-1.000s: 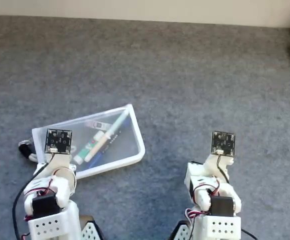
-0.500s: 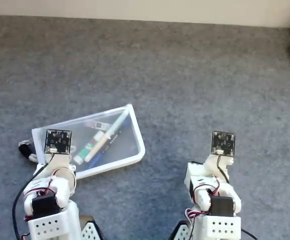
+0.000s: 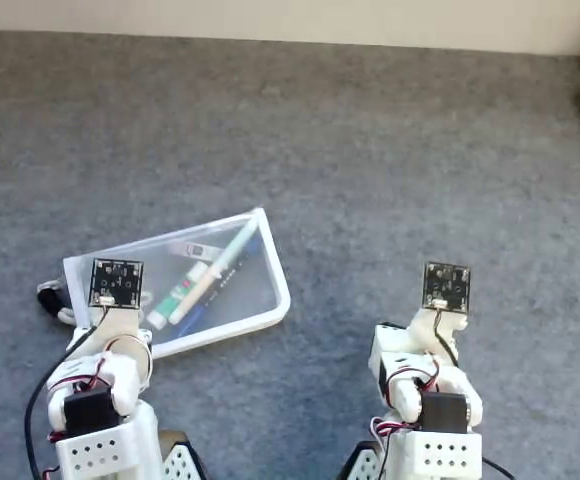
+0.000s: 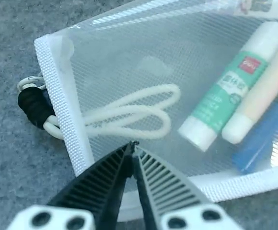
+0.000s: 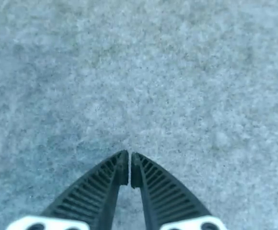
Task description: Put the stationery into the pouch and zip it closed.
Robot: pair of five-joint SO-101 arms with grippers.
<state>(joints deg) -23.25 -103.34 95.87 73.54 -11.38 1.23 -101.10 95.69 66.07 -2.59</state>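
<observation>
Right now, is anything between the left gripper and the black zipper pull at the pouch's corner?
Nothing visible blocks it. The left gripper, shut, hangs over the pouch near its edge; the black zipper pull lies on the carpet just off the corner. Only the pull's own white cord loops across the mesh between them.

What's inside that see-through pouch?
Through the mesh of the pouch you can see a green-and-white glue stick, a cream pen beside it and a blue thing beneath them, mostly covered. Whether the white cord lies inside or on top is unclear.
</observation>
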